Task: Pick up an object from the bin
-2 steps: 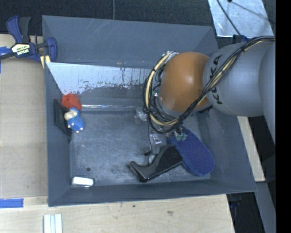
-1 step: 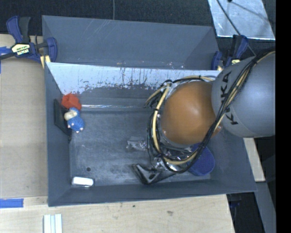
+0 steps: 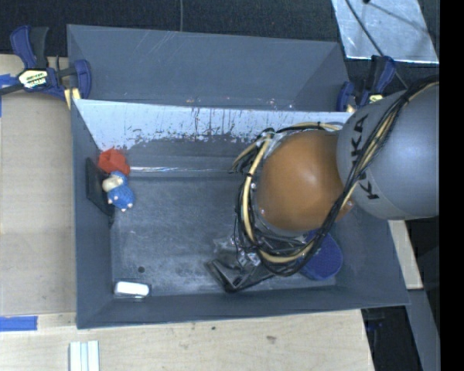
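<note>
Grey bin [image 3: 216, 76] with few things in it; the end effector [image 3: 236, 265] sits low over the floor near the front wall, beneath the arm's orange cover [image 3: 301, 180] and a tangle of cables [image 3: 251, 207]. I cannot tell how far open it is, nor whether it has hold of anything; the dark shape at its tip is too unclear to name. Nearest lies a blue rounded thing [image 3: 326, 261], just to its right and partly hidden by the arm. A small white piece [image 3: 131, 289] lies in the front left corner, and a blue toy figure [image 3: 121, 192] and a red lump [image 3: 114, 161] rest at the left wall, close together. The risk, as I judge it, is that it closes on bare floor, or that the cables snag the blue thing and drag it aside
</note>
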You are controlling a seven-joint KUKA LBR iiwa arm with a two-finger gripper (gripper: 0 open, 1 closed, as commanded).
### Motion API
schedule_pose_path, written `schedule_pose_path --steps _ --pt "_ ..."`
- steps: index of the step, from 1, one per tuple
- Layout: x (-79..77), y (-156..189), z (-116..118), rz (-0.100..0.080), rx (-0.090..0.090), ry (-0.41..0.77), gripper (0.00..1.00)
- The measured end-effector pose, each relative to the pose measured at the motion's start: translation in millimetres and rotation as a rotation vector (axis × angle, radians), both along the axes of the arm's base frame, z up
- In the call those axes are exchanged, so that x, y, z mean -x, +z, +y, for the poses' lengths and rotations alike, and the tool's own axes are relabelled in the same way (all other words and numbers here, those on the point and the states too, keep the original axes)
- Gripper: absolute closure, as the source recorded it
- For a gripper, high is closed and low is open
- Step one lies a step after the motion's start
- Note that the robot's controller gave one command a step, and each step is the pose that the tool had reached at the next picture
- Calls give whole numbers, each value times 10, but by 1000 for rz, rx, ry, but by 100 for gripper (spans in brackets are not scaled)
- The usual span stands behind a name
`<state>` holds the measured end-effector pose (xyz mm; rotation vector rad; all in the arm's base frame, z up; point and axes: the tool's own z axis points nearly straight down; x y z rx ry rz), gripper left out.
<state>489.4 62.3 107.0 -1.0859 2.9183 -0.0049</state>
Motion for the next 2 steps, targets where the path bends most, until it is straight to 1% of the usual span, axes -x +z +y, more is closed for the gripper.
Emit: schedule_pose_path --steps 1,2 --pt "-160 -330 60 -1 -1 17 100" --pt "-182 479 -200 16 6 -20 100"
